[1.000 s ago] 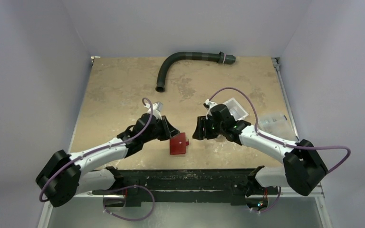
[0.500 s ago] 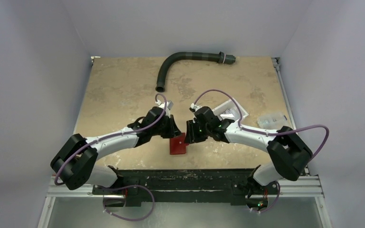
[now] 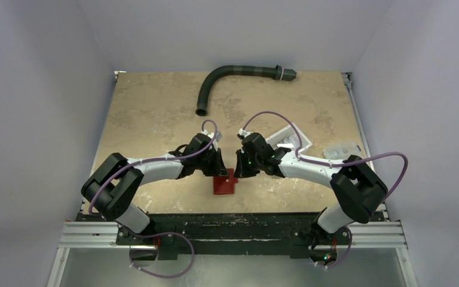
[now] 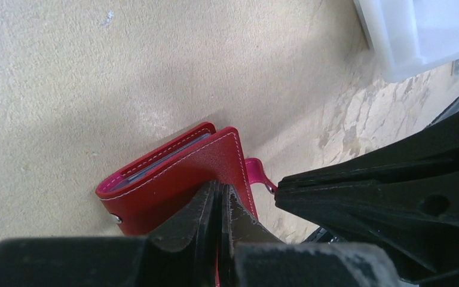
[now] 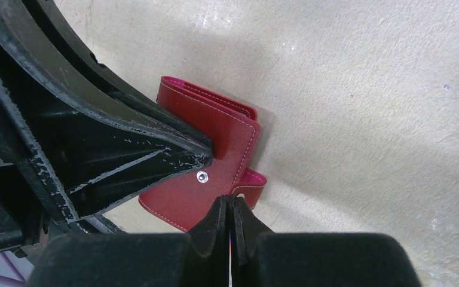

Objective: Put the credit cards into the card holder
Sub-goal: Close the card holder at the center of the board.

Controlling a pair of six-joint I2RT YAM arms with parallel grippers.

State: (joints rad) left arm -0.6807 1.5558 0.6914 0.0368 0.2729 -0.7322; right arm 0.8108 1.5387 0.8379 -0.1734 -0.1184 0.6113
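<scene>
The card holder (image 3: 223, 183), a dark-red wallet, lies folded near the table's front edge. Its snap tab (image 5: 252, 181) is undone and sticks out to the side. My left gripper (image 3: 217, 167) is shut, with its tips (image 4: 220, 186) on the wallet's cover (image 4: 173, 173). My right gripper (image 3: 239, 167) is shut, with its tips (image 5: 228, 201) at the snap tab. A grey edge (image 4: 161, 160) shows between the wallet's covers; I cannot tell whether it is a card or a sleeve. No loose credit card shows clearly.
A white plastic bin (image 3: 293, 139) stands behind my right arm and also shows in the left wrist view (image 4: 418, 36). A clear plastic box (image 3: 343, 150) sits at the right edge. A dark curved hose (image 3: 227, 78) lies at the back.
The left gripper has come down at the wallet, and the right has moved slightly inward from the right. The wallet has not moved.
</scene>
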